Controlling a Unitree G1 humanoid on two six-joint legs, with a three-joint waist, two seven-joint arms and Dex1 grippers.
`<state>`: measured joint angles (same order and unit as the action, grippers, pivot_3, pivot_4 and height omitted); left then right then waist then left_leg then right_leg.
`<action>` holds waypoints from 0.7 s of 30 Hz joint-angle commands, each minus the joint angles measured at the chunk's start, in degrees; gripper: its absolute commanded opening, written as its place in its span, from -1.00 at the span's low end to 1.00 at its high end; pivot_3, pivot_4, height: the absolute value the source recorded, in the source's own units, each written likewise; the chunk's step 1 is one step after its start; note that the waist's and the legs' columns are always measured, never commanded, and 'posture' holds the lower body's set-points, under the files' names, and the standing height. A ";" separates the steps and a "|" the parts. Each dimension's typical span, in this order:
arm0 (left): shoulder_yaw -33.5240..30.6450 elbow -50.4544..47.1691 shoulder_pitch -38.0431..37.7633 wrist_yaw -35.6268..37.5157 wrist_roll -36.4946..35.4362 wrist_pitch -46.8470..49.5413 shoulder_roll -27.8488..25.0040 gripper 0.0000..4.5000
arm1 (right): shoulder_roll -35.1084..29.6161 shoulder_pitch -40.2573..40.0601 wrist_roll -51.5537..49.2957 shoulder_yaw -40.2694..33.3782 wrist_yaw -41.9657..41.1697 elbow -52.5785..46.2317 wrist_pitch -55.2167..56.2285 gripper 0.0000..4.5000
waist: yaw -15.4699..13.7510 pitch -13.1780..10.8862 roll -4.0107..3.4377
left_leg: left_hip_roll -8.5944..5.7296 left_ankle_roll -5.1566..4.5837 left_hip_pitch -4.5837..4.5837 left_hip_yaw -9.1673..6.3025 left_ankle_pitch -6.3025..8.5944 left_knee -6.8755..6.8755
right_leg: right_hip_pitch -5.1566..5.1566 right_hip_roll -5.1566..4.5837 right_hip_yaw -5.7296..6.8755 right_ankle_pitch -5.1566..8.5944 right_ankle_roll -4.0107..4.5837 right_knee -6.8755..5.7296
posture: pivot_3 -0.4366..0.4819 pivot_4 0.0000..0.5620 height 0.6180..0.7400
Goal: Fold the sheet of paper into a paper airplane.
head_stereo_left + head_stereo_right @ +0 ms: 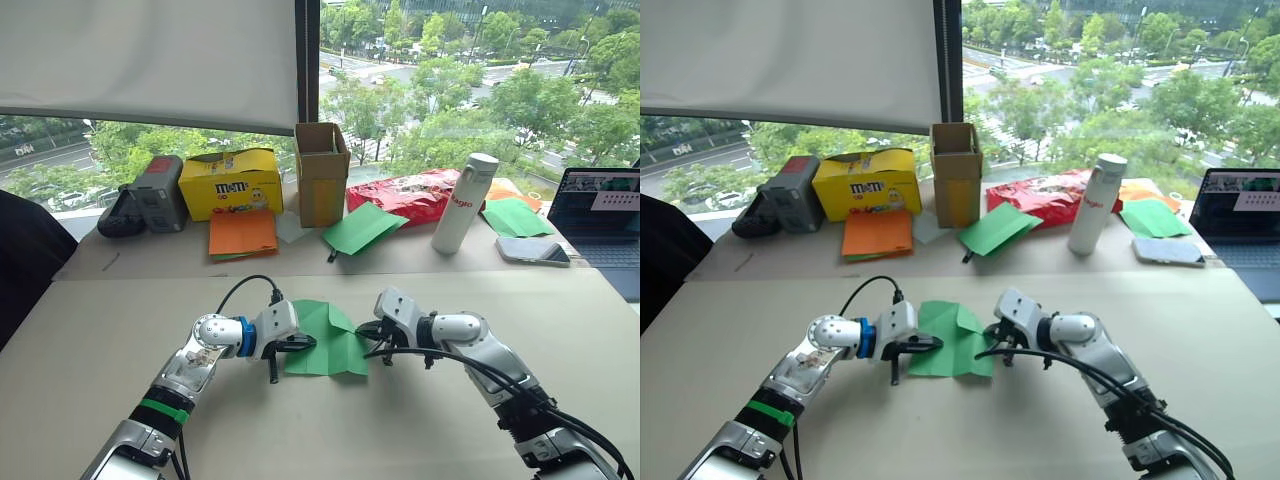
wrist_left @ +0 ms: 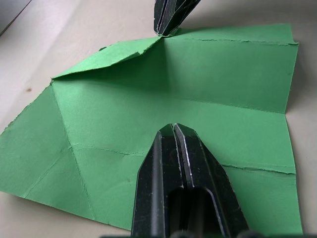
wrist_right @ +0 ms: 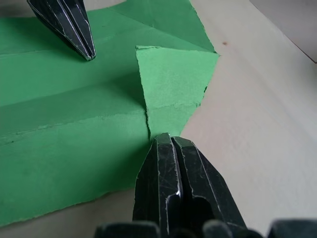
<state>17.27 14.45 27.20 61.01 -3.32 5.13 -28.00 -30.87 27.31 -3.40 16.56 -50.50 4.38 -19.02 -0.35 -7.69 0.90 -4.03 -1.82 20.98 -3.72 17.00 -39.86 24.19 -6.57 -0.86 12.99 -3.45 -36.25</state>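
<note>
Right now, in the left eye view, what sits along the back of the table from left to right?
Black device → yellow candy box → cardboard box → red snack bag → white bottle → phone → laptop.

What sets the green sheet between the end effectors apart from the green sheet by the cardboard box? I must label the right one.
The sheet of paper lies on the front table, creased, one corner folded over. The green sheet by the cardboard box lies on the back table and shows no folds. Both are bright green.
</note>
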 commanded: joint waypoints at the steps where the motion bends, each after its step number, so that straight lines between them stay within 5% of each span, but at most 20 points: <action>1: 1.80 1.97 -0.98 -0.14 2.33 1.49 -0.17 -0.99 | -1.02 0.70 -1.02 -3.68 0.69 -2.48 -1.15 -1.00 | -0.02 0.00 0.00 | 0.00 0.00 0.01 0.00 0.00 0.00 | 0.01 0.00 0.00 0.00 0.00 0.00 | -0.05 -0.47 1.00; 7: 1.54 1.59 -1.20 0.07 1.91 1.57 -0.15 -0.99 | -0.63 -0.26 -5.15 -7.81 0.62 -8.57 -6.43 -1.00 | -0.03 0.00 0.00 | 0.01 -0.01 0.05 0.00 0.01 0.00 | 0.04 -0.01 -0.01 0.00 0.00 0.01 | -0.05 -0.47 1.00; 17: 1.46 1.16 -1.28 0.51 1.76 1.66 -0.04 -1.00 | 2.59 -3.25 -6.04 -6.22 3.88 -11.89 -10.87 0.45 | -0.09 0.00 0.00 | -0.01 -0.08 0.07 -0.01 0.05 0.01 | 0.05 -0.03 -0.01 0.00 0.00 0.03 | -0.05 -0.47 1.00; 21: 1.48 1.14 -1.24 0.57 1.74 1.59 0.07 -1.00 | 3.37 -2.80 -4.30 -4.98 5.39 -8.31 -10.01 0.45 | -0.09 0.00 0.00 | -0.01 -0.06 0.07 -0.01 0.04 0.01 | 0.05 -0.02 -0.01 0.00 0.00 0.03 | -0.05 -0.47 1.00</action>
<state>17.08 13.97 27.15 61.44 -3.33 5.21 -27.77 -27.91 23.77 -7.98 11.56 -45.81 -4.56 -29.59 -0.44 -7.69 0.90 -4.04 -1.88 21.05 -3.73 17.03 -39.85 24.23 -6.59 -0.87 12.98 -3.45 -36.22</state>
